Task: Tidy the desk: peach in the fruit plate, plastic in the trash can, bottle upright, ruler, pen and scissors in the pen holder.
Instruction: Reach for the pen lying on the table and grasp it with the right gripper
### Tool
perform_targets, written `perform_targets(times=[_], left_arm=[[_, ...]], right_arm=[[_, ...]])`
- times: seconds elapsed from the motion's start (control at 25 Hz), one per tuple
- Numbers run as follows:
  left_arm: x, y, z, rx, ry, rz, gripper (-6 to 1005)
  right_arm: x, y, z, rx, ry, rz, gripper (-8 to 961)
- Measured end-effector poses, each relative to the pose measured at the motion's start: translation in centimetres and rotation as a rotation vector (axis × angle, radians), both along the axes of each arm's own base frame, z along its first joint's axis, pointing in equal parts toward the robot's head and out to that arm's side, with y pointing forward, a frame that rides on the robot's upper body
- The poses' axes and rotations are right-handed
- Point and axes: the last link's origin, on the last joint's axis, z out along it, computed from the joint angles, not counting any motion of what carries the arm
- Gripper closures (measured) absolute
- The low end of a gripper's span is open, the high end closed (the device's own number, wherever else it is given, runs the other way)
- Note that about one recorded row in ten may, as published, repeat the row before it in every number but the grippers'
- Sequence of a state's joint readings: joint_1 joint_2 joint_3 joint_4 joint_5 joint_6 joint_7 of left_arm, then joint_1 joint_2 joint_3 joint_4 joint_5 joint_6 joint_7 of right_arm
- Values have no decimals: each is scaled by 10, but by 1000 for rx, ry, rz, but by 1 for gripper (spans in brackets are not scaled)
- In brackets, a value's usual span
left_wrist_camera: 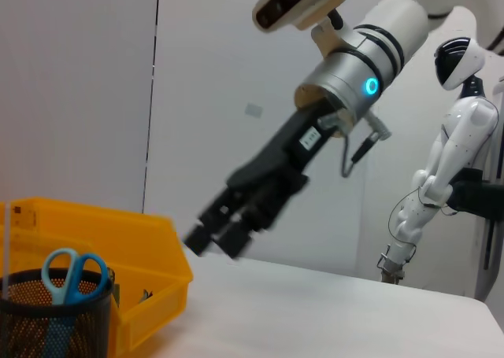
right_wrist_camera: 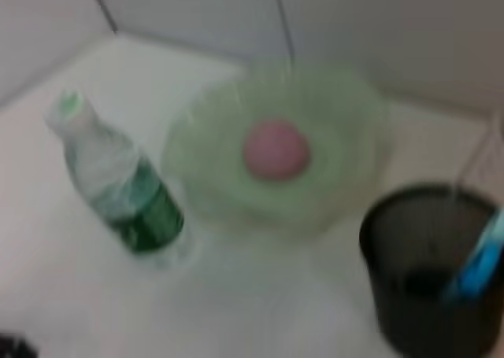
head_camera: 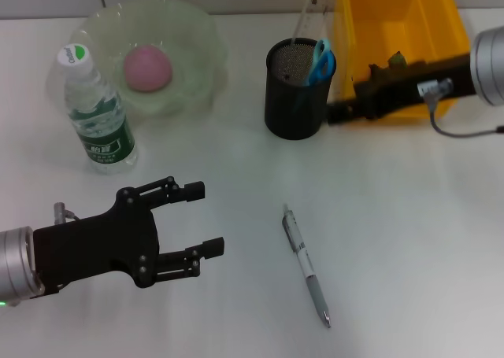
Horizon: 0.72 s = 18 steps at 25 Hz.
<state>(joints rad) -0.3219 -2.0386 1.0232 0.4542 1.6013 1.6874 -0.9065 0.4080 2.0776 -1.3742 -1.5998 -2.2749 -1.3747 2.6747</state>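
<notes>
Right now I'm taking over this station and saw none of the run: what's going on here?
The robot is tidying a desk. The peach sits in the fruit plate, the bottle stands upright, and the scissors and ruler are in the pen holder. The pen lies loose on the table. The left gripper hovers open, left of the pen. The right gripper is over by the yellow trash can.

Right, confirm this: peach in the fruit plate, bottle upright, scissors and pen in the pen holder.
Not quite. The pen is not in the pen holder; the head view shows it lying on the desk. The rest holds: peach in the fruit plate, bottle upright, scissors in the holder.
</notes>
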Motion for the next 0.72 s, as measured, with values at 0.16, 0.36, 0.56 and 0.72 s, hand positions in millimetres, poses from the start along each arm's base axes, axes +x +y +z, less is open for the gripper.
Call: perform_targets(times=[0.16, 0.36, 0.56, 0.72], left_arm=[[-1, 0, 1, 2, 0, 2, 211], [-6, -4, 4, 19, 3, 15, 211], [-8, -5, 7, 32, 4, 19, 211], [-9, -4, 9, 38, 6, 23, 210]], right_arm=[[-2, -7, 1, -102, -52, -52, 119], [0, -17, 2, -194, -122, -119, 121], [4, -23, -4, -254, -149, -166, 128], [8, -22, -12, -295, -155, -199, 134]])
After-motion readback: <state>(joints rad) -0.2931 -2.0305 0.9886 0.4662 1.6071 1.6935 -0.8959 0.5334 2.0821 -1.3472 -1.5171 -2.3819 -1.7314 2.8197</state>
